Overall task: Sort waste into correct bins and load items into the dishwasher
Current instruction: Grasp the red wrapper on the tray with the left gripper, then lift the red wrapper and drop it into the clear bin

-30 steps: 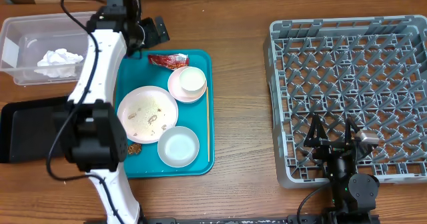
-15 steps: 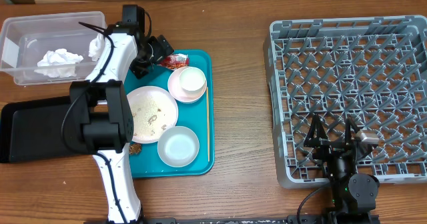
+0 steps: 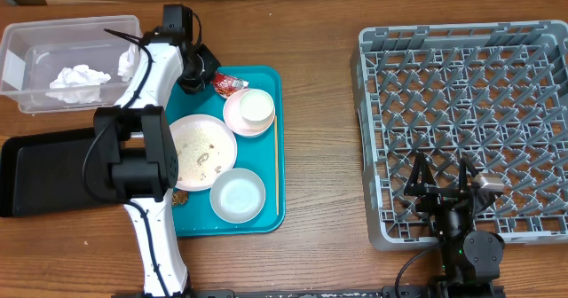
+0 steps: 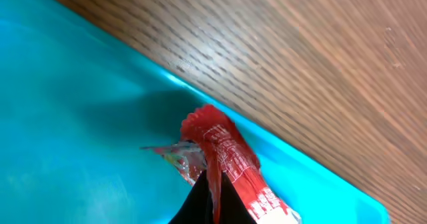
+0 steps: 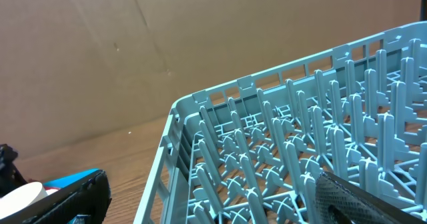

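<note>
Our left gripper [image 4: 212, 203] sits low at the far edge of the teal tray [image 4: 67, 117], its two dark fingertips pressed together on one end of the red wrapper [image 4: 223, 154]. The wrapper lies crinkled against the tray's rim, just beside the wooden table [image 4: 320, 51]. From above we see it near the saucer [image 3: 237, 121], which carries the white cup [image 3: 256, 105]. Also on the teal tray are the plate [image 3: 197, 145] with rice scraps [image 3: 202, 158], the bowl [image 3: 238, 194] and the chopstick [image 3: 276, 156] along the right side. The napkin [image 3: 78, 83] lies in the clear tub [image 3: 35, 36]; the black tray [image 3: 44, 169] is to its near side. Our right gripper [image 3: 441, 174] rests at the near edge of the rack [image 3: 470, 85], fingers spread apart and holding nothing.
</note>
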`<action>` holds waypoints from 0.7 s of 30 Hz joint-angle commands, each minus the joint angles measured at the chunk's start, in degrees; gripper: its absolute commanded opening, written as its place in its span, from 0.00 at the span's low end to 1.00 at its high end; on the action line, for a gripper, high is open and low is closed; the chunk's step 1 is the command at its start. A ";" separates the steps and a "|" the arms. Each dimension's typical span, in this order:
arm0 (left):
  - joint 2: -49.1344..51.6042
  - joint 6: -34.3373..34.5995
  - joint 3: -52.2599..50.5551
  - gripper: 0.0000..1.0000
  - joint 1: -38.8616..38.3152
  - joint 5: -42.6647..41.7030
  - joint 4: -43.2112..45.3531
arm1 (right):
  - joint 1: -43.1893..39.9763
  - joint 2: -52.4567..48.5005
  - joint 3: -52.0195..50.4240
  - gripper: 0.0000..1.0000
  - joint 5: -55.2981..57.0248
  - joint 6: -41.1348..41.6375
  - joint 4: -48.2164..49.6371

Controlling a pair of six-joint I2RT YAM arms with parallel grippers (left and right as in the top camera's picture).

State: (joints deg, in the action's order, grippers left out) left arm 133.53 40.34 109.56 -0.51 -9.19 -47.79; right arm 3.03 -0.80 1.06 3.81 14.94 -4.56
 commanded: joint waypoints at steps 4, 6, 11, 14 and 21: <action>0.59 -0.09 18.60 0.04 0.48 -4.63 -8.15 | -0.15 0.63 -0.59 1.00 -0.09 -0.17 0.20; 0.59 -1.01 24.41 0.04 0.70 -4.28 -10.16 | -0.15 0.63 -0.59 1.00 -0.09 -0.17 0.20; 0.59 -6.14 36.89 0.04 2.08 1.44 -13.05 | -0.15 0.63 -0.59 1.00 -0.09 -0.17 0.20; 0.59 -6.27 41.59 0.04 3.74 8.07 -15.28 | -0.15 0.63 -0.59 1.00 -0.09 -0.17 0.20; 0.61 -11.93 41.57 0.04 8.68 22.86 -15.21 | -0.15 0.63 -0.59 1.00 -0.09 -0.17 0.20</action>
State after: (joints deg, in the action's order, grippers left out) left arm 134.39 32.40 151.17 5.76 2.76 -62.87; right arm 3.03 -0.78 1.06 3.79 14.96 -4.58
